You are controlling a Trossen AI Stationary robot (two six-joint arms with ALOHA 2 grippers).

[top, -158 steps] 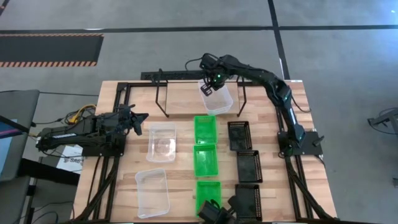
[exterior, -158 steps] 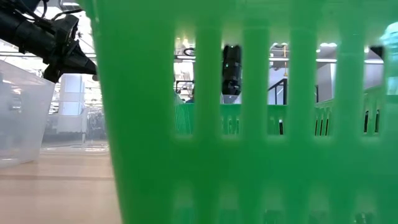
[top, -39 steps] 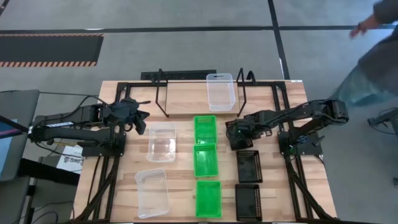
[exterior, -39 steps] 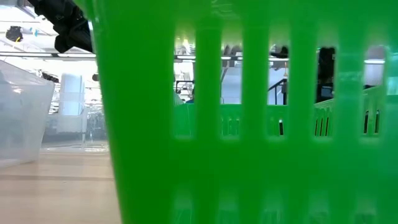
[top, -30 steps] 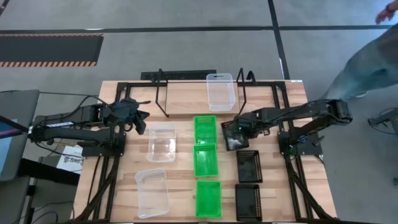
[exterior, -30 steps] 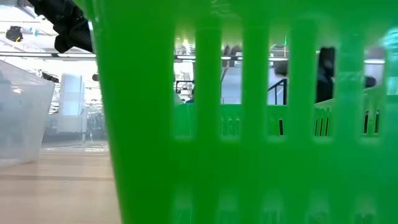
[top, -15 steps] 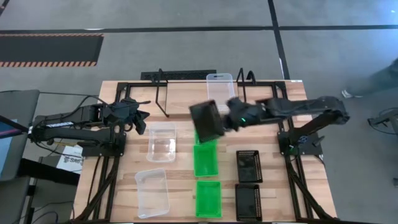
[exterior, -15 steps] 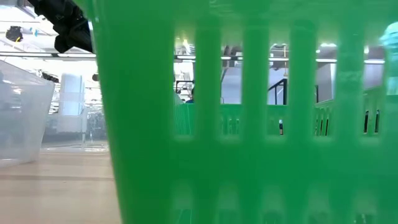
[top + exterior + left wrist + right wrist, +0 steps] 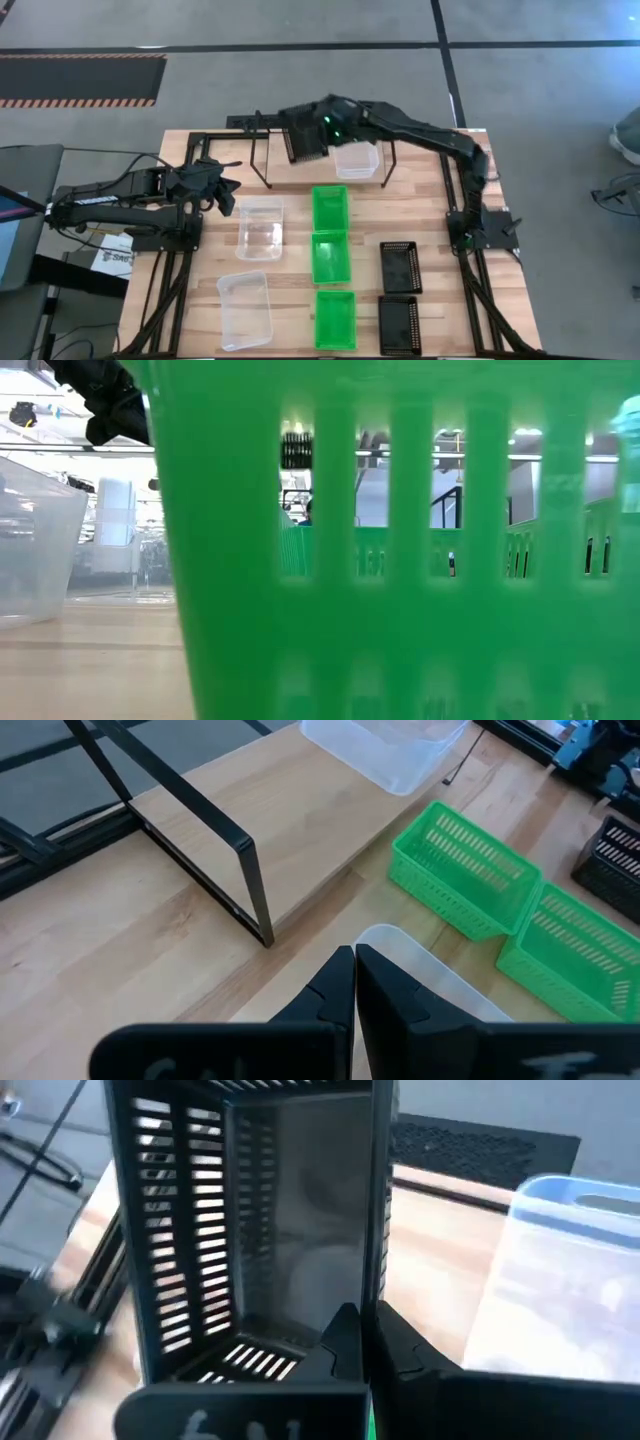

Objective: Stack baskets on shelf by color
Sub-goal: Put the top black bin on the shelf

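My right gripper is shut on a black mesh basket held in the air over the left part of the black wire shelf. A clear basket sits on the shelf's right part. On the table, three green baskets stand in a column, with two black baskets to their right and two clear baskets to their left. My left gripper is shut and empty, hovering by the far clear basket; it also shows in the left wrist view. My right gripper pinches one wall of the black basket at its rim, near a corner, one finger inside the basket and one outside. The basket is lifted clear and tipped, its open top turned toward the wrist.
The large black tube frame runs round the table's edges. The nearest green basket fills the low view, and the black basket shows through one of its slots. Bare wood lies between the shelf's legs.
My right gripper has lifted the black basket from the table right of the green column. It has carried it up, toward the far edge and to the left, over the shelf. The basket has tipped from level onto a slant.
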